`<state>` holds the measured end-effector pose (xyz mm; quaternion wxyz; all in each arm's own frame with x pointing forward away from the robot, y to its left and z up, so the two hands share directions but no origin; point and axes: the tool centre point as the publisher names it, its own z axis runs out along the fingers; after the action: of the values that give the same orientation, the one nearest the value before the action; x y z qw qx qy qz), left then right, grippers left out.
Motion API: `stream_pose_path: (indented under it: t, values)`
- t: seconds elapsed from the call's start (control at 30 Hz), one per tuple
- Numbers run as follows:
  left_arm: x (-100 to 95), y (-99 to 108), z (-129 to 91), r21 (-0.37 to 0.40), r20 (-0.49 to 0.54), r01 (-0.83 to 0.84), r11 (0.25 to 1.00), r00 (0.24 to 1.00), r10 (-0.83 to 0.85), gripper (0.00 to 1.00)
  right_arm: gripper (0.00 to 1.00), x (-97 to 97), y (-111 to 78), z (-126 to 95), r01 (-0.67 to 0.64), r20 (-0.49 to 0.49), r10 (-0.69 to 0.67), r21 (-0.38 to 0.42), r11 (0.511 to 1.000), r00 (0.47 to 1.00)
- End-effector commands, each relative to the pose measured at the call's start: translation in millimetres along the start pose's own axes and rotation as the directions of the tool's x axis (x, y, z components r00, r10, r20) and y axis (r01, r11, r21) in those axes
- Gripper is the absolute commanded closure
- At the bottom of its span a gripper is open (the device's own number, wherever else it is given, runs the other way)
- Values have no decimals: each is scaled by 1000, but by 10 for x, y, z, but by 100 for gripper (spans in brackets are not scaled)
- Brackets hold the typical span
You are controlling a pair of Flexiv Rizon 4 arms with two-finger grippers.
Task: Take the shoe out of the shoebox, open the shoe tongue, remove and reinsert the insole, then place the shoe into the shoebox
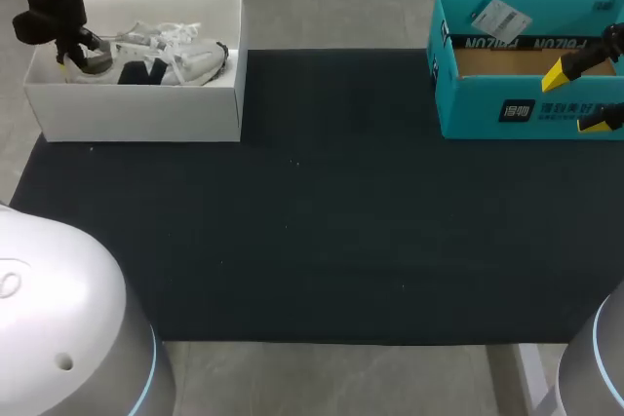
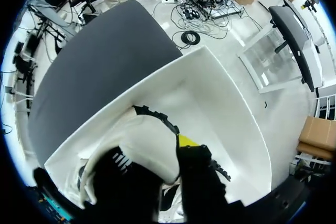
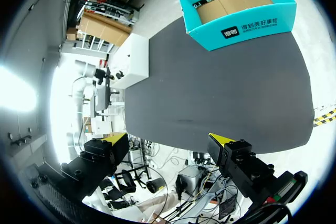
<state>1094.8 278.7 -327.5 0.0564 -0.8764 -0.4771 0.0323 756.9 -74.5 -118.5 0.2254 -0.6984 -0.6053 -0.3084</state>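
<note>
White sneaker point(image 1: 166, 63) lay in white shoebox point(image 1: 136, 114), long axis along box length, toe twd teal box point(image 1: 507, 109). L tool point(image 1: 76, 56) clamped its heel. R tool point(image 1: 577, 99) stood wide.

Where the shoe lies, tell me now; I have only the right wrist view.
Observer: The shoe lies inside the white box by the far left corner of the mat.
Operator: Give me the left pincer.
Observer: The left pincer is down in that box, at the shoe's heel end.
Operator: State which way the toe points.
Observer: The toe points toward the teal box, away from the left pincer.
</note>
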Motion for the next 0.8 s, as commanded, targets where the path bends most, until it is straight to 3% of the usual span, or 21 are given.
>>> stream_pose_path:
  t: [0.03, 0.2, 0.47, 0.8]
  values:
    - [50, -50, -182, -4, -3, -22, 1000, 1000, 22, 100, 0, 0, -2, 7, -2, 2, 2, -1, 1000, 1000]
    - [62, -44, -353, -17, 19, -59, 998, 998, 60, 100, 0, 0, -2, 7, -2, 2, 2, -1, 1000, 1000]
    - [32, -161, -841, -55, 71, -85, 995, 994, 89, 100, 0, 0, -2, 7, -2, 2, 2, -1, 1000, 1000]
    - [-58, -254, -1330, -86, 53, -103, 991, 993, 108, 100, 0, 0, -2, 7, -2, 2, 2, -1, 1000, 1000]
